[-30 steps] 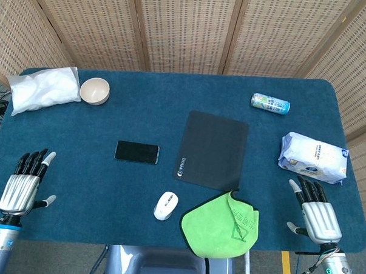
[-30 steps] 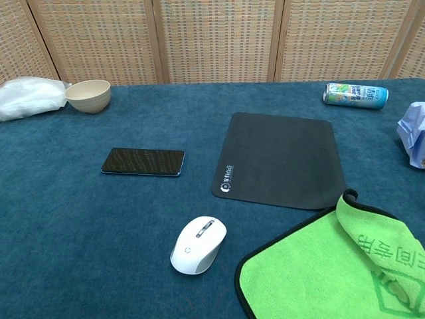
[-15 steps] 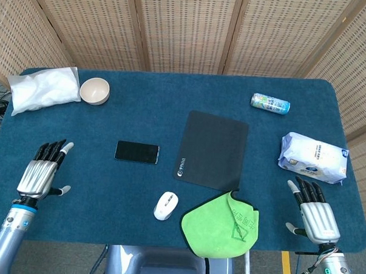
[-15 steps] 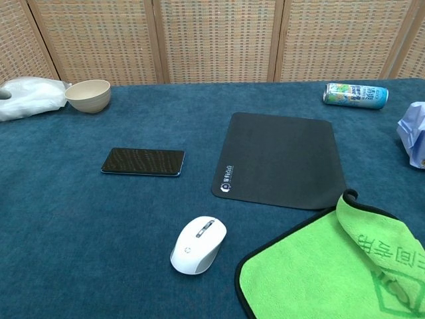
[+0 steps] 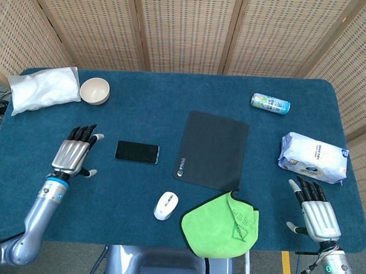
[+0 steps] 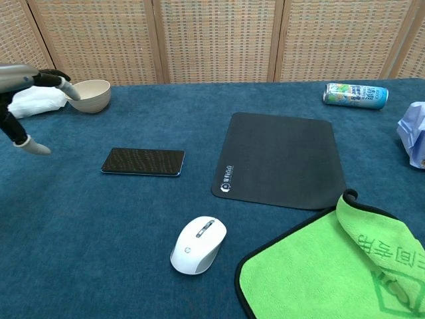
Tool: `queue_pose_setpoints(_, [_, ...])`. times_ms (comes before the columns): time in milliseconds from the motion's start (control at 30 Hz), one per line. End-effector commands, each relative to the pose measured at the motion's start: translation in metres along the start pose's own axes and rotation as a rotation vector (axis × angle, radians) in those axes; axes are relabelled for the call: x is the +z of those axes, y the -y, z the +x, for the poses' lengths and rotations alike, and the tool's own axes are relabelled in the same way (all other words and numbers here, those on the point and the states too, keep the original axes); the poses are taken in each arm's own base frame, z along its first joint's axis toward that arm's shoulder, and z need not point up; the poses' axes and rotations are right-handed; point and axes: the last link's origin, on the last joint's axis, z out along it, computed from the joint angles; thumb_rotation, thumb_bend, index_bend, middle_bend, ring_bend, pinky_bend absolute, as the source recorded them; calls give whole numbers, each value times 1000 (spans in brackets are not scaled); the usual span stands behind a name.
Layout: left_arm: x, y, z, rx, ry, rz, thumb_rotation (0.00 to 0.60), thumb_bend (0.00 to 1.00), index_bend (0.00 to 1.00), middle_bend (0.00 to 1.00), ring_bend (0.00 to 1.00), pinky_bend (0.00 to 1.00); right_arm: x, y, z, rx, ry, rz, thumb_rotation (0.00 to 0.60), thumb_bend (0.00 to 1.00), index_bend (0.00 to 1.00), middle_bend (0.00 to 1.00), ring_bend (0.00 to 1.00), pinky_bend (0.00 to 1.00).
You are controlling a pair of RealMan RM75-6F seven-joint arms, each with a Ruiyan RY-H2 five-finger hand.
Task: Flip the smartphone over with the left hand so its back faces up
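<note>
The smartphone point(image 5: 137, 152) lies flat on the blue table, dark screen up, left of the mouse pad; the chest view shows the smartphone point(image 6: 143, 161) too. My left hand point(image 5: 75, 153) hovers just left of it, fingers spread and holding nothing, a short gap away. In the chest view the left hand point(image 6: 26, 100) enters from the left edge, above the table. My right hand point(image 5: 316, 212) rests open near the front right corner, far from the phone.
A black mouse pad point(image 5: 211, 149) lies right of the phone, a white mouse point(image 5: 165, 205) and green cloth point(image 5: 223, 224) in front. A beige bowl point(image 5: 94, 90) and white bag point(image 5: 42, 88) sit at back left; a can point(image 5: 270, 104) and tissue pack point(image 5: 313, 157) at right.
My left hand has moved forward and right from the front left corner to just beside the phone, and now shows in the chest view. The right hand has stayed put.
</note>
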Motion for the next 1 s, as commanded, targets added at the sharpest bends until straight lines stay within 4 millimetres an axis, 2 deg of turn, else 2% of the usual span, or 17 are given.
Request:
queue_pose_setpoints(33, [23,-32,2,27,27,-30,600,5,189,0,0,0,1,-1,-1,6,7,-3,600,2,0,0,0,0])
queue_pose_setpoints(167, [45,-61,-10,11,89,-31,600,5,189,0,0,0,2,-3,0,22,11,-4,600,2,0,0,0,0])
queue_pose_setpoints(467, [70,-100,-17,34,137,-31,600,7,190,0,0,0,4,-9,3,58,15,-16,600,2,0,0,0,0])
queue_pose_setpoints(1000, [96,-119,-33,49,172,23,600,9,216,0,0,0,4,-12,3,77,30,-13,600,2,0,0,0,0])
